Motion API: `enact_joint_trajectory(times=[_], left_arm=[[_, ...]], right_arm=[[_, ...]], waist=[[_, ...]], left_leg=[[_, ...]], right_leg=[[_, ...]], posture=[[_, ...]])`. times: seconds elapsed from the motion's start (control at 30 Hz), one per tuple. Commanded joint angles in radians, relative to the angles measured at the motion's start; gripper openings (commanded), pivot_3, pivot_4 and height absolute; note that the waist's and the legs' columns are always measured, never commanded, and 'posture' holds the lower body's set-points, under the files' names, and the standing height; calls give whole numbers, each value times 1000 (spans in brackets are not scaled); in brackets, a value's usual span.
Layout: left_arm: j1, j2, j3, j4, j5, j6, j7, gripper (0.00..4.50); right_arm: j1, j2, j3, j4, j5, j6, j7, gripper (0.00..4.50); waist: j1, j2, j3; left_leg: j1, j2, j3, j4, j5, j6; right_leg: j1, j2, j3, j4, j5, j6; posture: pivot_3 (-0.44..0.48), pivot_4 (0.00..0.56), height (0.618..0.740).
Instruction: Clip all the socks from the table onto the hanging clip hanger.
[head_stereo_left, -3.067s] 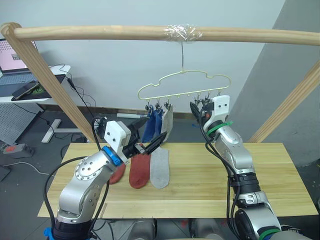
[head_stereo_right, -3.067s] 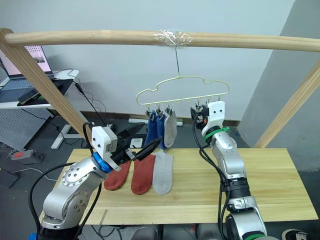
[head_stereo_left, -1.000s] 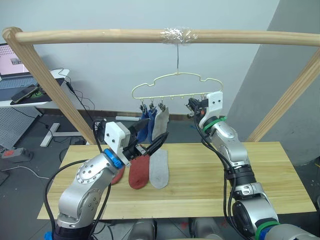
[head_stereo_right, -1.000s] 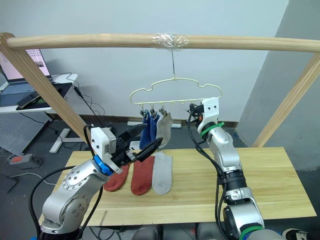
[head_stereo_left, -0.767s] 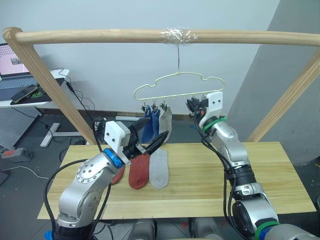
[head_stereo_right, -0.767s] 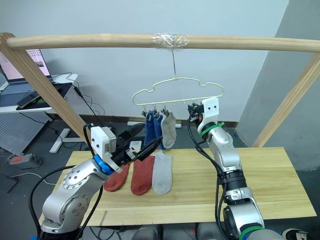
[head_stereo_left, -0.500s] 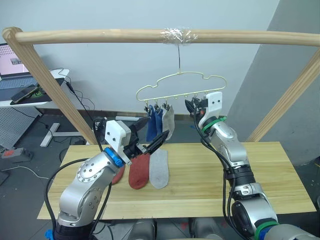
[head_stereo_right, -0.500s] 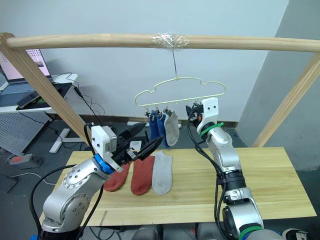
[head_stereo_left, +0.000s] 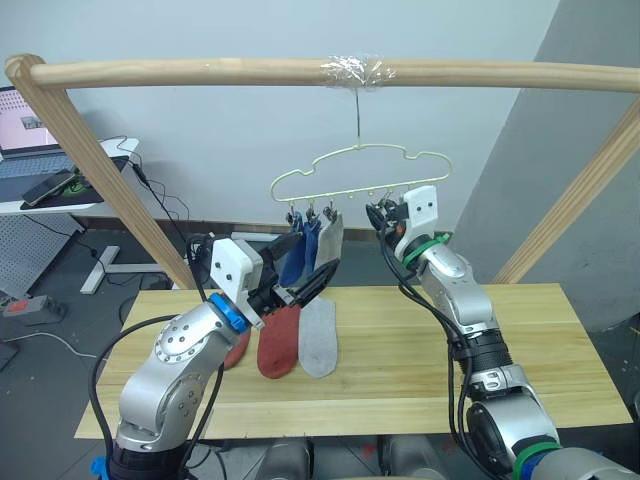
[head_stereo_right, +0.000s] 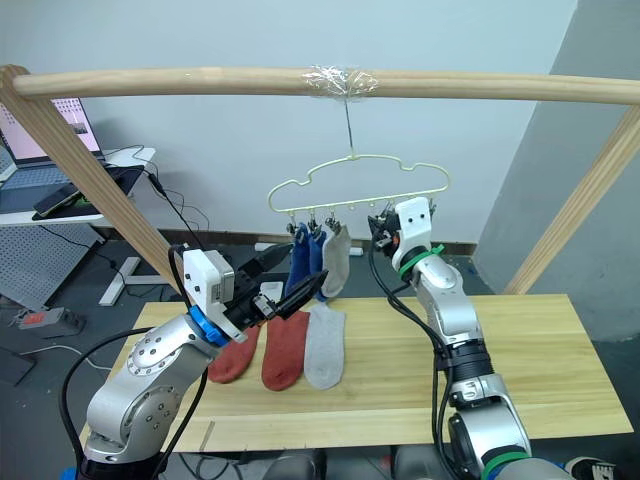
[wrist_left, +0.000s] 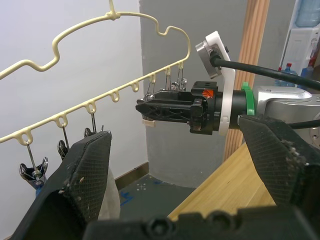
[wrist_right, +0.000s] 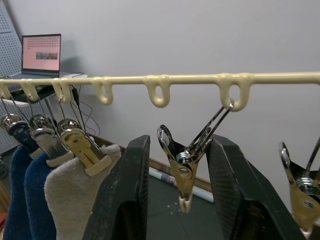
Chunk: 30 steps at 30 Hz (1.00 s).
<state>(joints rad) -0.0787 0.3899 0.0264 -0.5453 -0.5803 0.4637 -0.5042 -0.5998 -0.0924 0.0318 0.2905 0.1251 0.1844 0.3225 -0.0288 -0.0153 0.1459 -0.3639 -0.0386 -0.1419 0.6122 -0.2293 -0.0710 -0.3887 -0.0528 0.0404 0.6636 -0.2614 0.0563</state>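
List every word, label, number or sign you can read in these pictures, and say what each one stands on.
None: no text in these pictures can be read.
Laptop screen: rows of small marks on a pinkish page, too small and blurred to read.

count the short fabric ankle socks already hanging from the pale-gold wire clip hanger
3: two blue socks and one light grey sock, side by side on the clip hanger's clips at the robot's left end.
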Motion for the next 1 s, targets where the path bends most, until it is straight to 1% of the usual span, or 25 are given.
enact_joint_trajectory(times=[0.03,1.0], left_arm=[[-7,-1,1,-39,-9,-3,1,4500],[-9,-3,1,-40,-10,0,0,4500]], right_arm=[[-17,4,-6,-11,0,-16,-5,1694],[-39,17,-27,-7,8,-26,-17,1694]], waist=[[0,0,0],[0,0,0]], left_leg=[[0,0,0,0,0,0],[0,0,0,0,0,0]], right_leg=[[0,0,0,0,0,0],[0,0,0,0,0,0]], posture=[[81,76,740],[86,75,740]])
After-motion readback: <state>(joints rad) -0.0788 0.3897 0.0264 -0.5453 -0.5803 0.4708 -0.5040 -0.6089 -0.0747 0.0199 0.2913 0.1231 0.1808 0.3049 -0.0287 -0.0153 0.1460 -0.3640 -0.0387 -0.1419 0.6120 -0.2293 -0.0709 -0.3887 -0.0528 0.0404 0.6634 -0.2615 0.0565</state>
